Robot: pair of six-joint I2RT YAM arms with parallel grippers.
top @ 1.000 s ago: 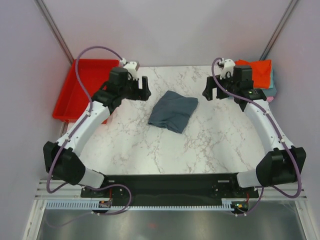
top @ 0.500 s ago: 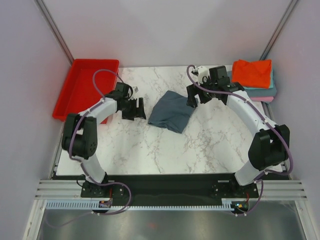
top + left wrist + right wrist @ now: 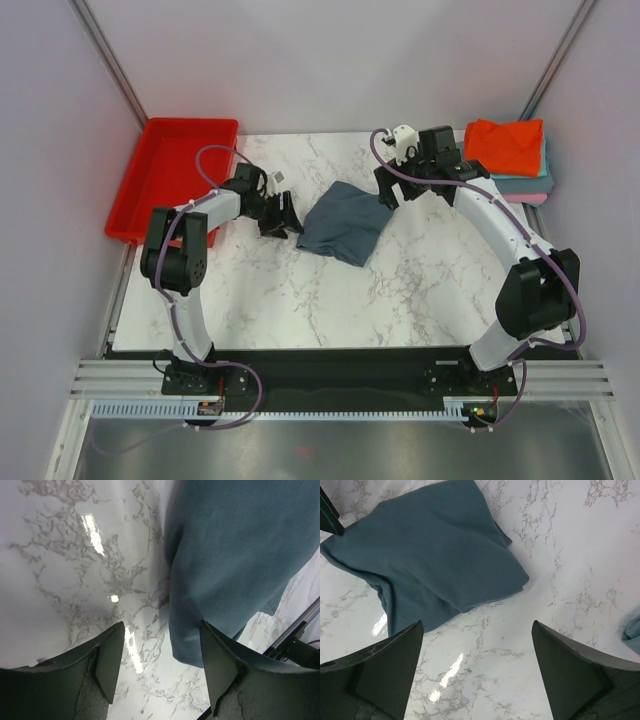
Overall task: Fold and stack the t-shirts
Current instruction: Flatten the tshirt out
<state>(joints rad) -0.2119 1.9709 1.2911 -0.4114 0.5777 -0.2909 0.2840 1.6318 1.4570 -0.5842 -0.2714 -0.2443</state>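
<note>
A folded slate blue-grey t-shirt (image 3: pixel 345 220) lies in the middle of the marble table (image 3: pixel 300 300). My left gripper (image 3: pixel 283 215) is low at the shirt's left edge. In the left wrist view its jaws (image 3: pixel 162 667) stand open, and a corner of the shirt (image 3: pixel 240 555) reaches in beside the right finger (image 3: pixel 220 665). My right gripper (image 3: pixel 388 190) hovers by the shirt's upper right corner. It is wide open (image 3: pixel 477 675) over bare marble, and the shirt (image 3: pixel 430 555) lies just ahead of it. A stack with an orange-red t-shirt (image 3: pixel 505 145) on top sits at the back right.
A red plastic tray (image 3: pixel 165 175) sits off the table's back left corner. Under the orange-red shirt lie a teal one (image 3: pixel 530 183) and a pink edge (image 3: pixel 541 198). A bit of teal cloth (image 3: pixel 632 630) shows at the right wrist view's edge.
Both arms moved lower beside the blue-grey shirt. The left gripper came down to the shirt's edge and its jaws narrowed. The shirt has not moved.
</note>
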